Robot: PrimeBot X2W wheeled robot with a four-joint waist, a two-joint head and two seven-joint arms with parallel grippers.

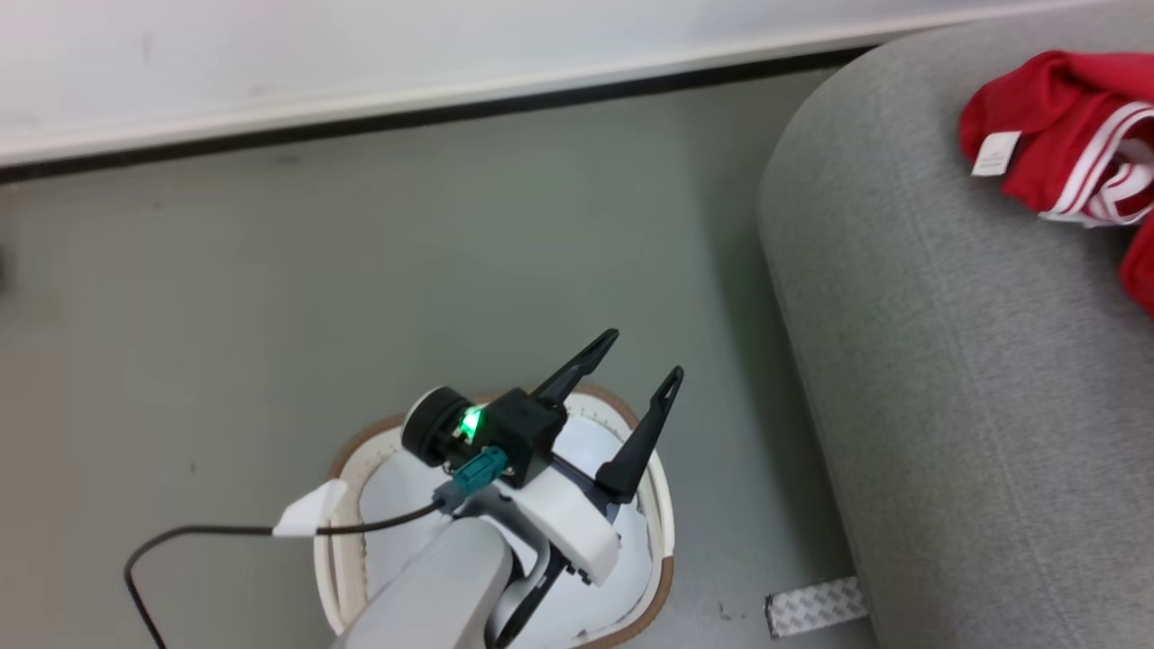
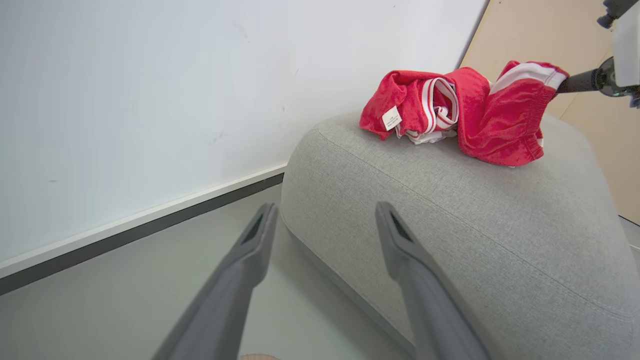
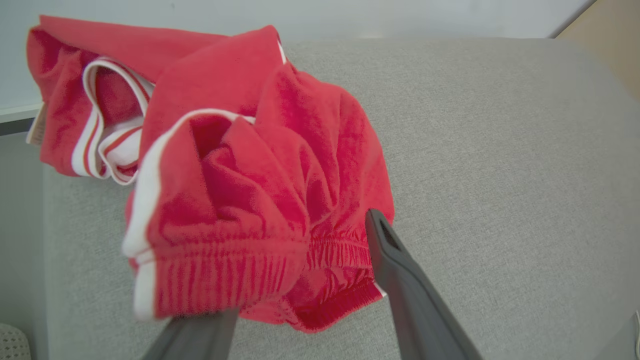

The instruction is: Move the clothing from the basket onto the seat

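Red clothing point(image 3: 240, 175) with white stripe trim lies bunched on the grey seat point(image 3: 500, 175). My right gripper point(image 3: 310, 235) is open around its elastic waistband. One finger point(image 3: 400, 280) is bare, and the fabric drapes over the other. In the left wrist view the clothing point(image 2: 450, 110) sits on the seat point(image 2: 450, 215) near its far end, one edge lifted on a right finger point(image 2: 580, 82). My left gripper point(image 1: 640, 358) stands open and holds nothing above the cream basket point(image 1: 663, 577), whose white inside shows around my arm. The clothing point(image 1: 1064, 135) rests at the seat's point(image 1: 947, 379) top right.
A white wall with a dark baseboard strip point(image 1: 451, 108) runs behind the grey floor. A metal tread plate point(image 1: 816, 606) lies on the floor by the seat's base. A black cable point(image 1: 180, 536) loops from my left wrist. A tan panel point(image 2: 525, 40) stands behind the seat.
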